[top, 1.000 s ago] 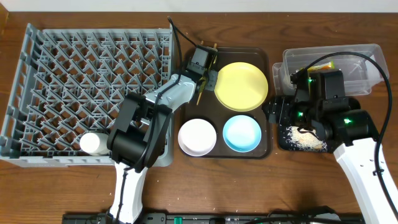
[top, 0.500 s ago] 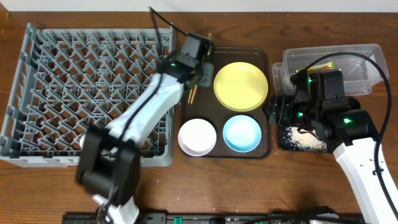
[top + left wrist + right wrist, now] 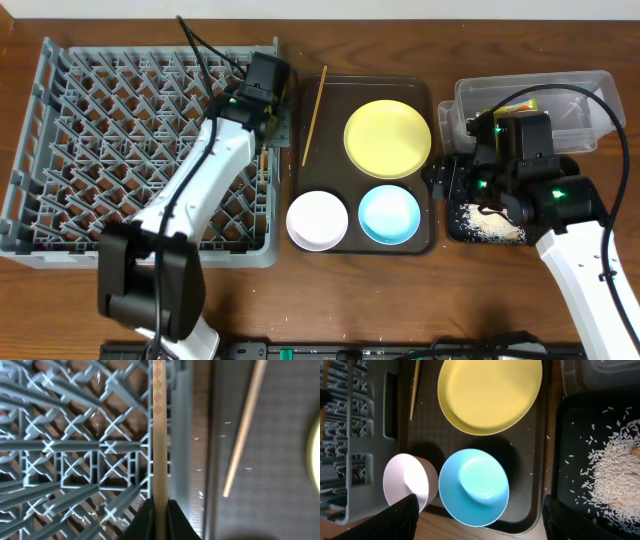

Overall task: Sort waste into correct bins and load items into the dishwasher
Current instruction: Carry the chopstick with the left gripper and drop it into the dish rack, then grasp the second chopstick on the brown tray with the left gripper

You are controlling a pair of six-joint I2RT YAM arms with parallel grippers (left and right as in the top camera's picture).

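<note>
My left gripper [image 3: 160, 517] is shut on a wooden chopstick [image 3: 160, 435], held over the right edge of the grey dish rack [image 3: 120, 130]. A second chopstick [image 3: 312, 118] lies on the brown tray's left side. The same tray carries the yellow plate [image 3: 388, 138], the white bowl [image 3: 318, 220] and the blue bowl [image 3: 390, 214]. My right gripper [image 3: 482, 520] hangs open and empty by the tray's right edge. The black bin [image 3: 490, 222] holds rice crumbs. Inside the clear tub [image 3: 540, 110] lies a green-and-orange wrapper [image 3: 520, 103].
The brown serving tray [image 3: 430, 240] sits between the rack and the two bins. A few rice grains are scattered over its floor. Cables from both arms run above the rack and the clear tub.
My left gripper has swung left from the brown tray to the rack's right edge, carrying one chopstick. The other chopstick now lies uncovered on the tray. The right arm has not moved.
</note>
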